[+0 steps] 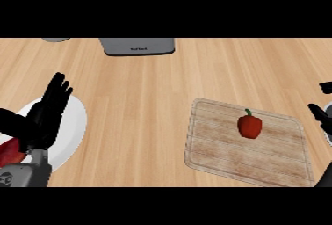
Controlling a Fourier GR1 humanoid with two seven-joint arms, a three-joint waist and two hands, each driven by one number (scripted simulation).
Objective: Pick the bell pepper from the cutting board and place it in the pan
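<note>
A red bell pepper (250,126) with a green stem lies on the wooden cutting board (220,154), in the board's upper right part. My right hand (320,116) shows only partly at the view's right edge, just right of the board, with straight fingers holding nothing. It is a short way right of the pepper and not touching it. My left hand (47,112) rests open at the left, fingers pointing up, over a white round dish (74,127). No pan shows plainly.
A red object (9,152) lies on the white dish, partly hidden under my left hand. A grey appliance (137,46) stands at the counter's far edge, and a grey item (55,39) is cut off at the top left.
</note>
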